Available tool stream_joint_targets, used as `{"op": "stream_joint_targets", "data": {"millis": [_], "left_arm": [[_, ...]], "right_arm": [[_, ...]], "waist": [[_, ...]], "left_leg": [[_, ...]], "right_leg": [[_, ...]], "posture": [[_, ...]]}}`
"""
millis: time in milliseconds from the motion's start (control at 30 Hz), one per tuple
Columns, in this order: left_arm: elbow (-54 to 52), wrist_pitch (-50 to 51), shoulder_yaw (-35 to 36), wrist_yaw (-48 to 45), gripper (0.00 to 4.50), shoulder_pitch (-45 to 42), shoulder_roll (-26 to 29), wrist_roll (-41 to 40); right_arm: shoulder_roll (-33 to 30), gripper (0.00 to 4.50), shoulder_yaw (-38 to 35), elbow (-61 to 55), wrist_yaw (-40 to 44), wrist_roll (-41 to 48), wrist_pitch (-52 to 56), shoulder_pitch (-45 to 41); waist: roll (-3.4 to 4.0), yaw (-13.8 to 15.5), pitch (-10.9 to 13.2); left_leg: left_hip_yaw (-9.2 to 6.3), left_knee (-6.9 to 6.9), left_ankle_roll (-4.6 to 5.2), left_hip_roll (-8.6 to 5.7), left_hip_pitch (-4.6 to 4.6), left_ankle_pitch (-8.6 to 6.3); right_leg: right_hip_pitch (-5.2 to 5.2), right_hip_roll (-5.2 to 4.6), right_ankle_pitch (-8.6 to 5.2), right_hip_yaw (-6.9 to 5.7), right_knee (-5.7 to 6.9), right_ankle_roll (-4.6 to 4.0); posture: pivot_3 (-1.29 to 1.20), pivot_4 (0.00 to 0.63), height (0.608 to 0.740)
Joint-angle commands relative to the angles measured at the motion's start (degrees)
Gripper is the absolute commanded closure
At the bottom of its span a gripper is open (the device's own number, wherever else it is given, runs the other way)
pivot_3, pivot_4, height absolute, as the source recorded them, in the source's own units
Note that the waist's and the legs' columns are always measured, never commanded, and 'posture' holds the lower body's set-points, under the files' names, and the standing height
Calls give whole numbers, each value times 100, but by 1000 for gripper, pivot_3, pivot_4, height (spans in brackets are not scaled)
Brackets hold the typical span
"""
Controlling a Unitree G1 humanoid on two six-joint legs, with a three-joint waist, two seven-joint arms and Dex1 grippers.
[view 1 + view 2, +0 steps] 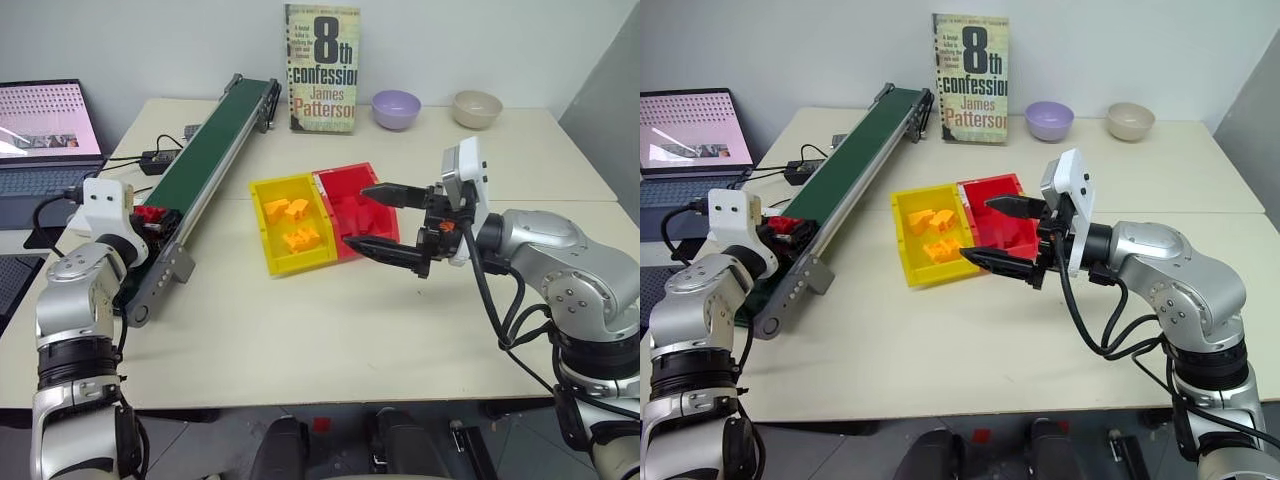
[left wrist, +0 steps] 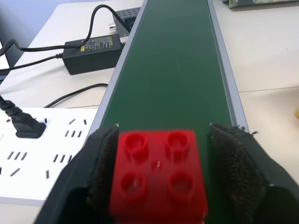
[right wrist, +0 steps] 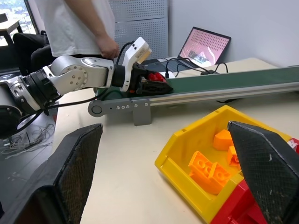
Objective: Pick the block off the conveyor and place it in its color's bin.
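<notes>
Red block [image 2: 159, 175] between left fingers [image 2: 100, 163], not yet gripped

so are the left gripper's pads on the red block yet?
Not yet. In the left wrist view the block sits between the left gripper pads, one side looks close, with green belt beside the other.

1. Conveyor [image 1: 205, 165]: bare green belt runs free from the block [image 2: 159, 175] to the far end; the left gripper [image 2: 159, 186] blocks the near end, fingers flanking the block.
2. Cables, power brick [image 2: 93, 46] and power strip [image 2: 42, 154] crowd the table's left edge beside the belt.
3. Right gripper [image 1: 392, 225], jaws spread, hangs in front of the red bin [image 1: 358, 210].
4. Yellow bin [image 1: 290, 222] stands between belt and red bin.
5. Table [image 1: 330, 330]: near half bare.
6. Book [image 1: 322, 68] and two bowls line the far edge.
</notes>
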Motion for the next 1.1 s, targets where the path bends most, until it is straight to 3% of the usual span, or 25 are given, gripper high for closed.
{"op": "stream_joint_targets", "data": {"millis": [33, 167, 433, 667, 733, 867, 1100], "left_arm": [[-705, 335, 320, 108, 2193, 241, 129, -183], [-1382, 829, 633, 259, 2930, 504, 138, -417], [-1636, 1133, 641, 326, 2961, 348, 50, -591], [-1574, 1141, -506, -397, 2961, -818, -91, -662], [-1288, 1003, -943, -662, 2961, -1353, -294, -609], [-62, 115, -2184, -1338, 2961, -2503, -1364, -116], [2055, -1426, -2789, -2041, 2961, -3424, -2229, 462]], "right_arm": [[-76, 0, -194, -141, -13, 79, -87, -34], [-89, 0, -204, -186, -40, 97, -80, 14], [-86, 0, -196, -273, -247, -26, -129, 212], [-339, 0, -248, -640, -1168, -873, -151, 745], [-259, 0, -378, -863, -1570, -942, 28, 918], [77, 0, -572, -1680, -2645, -1209, 470, 1750], [602, 0, -515, -2220, -3486, -1420, 835, 2023]], "waist": [[0, -1, 0], [0, -3, 0], [-1, 8, 0], [-5, 73, -3], [-6, 75, -3], [-11, 194, -7], [-5, -68, -3]], "left_leg": [[0, 0, 0, 0, 0, 0], [-1, 0, 0, 6, 1, 0], [-1, 0, 0, 0, 1, 0], [-4, 3, 0, -14, -5, 0], [3, 4, 0, -16, -5, 0], [-4, 5, 0, -23, -10, 0], [13, 2, 1, -30, -8, -1]], "right_leg": [[0, -1, 0, 0, 1, 0], [0, -5, 0, 0, 0, 0], [2, -2, 0, 0, 0, 0], [4, 4, -1, -5, -5, 0], [4, 4, 0, 3, -6, 2], [18, 9, 0, -21, -13, 3], [-5, 33, 0, 12, -13, 4]], "posture": [[0, 150, 740], [0, 150, 740], [0, 150, 740], [0, 150, 740], [0, 150, 740], [0, 150, 740], [0, 150, 740]]}}
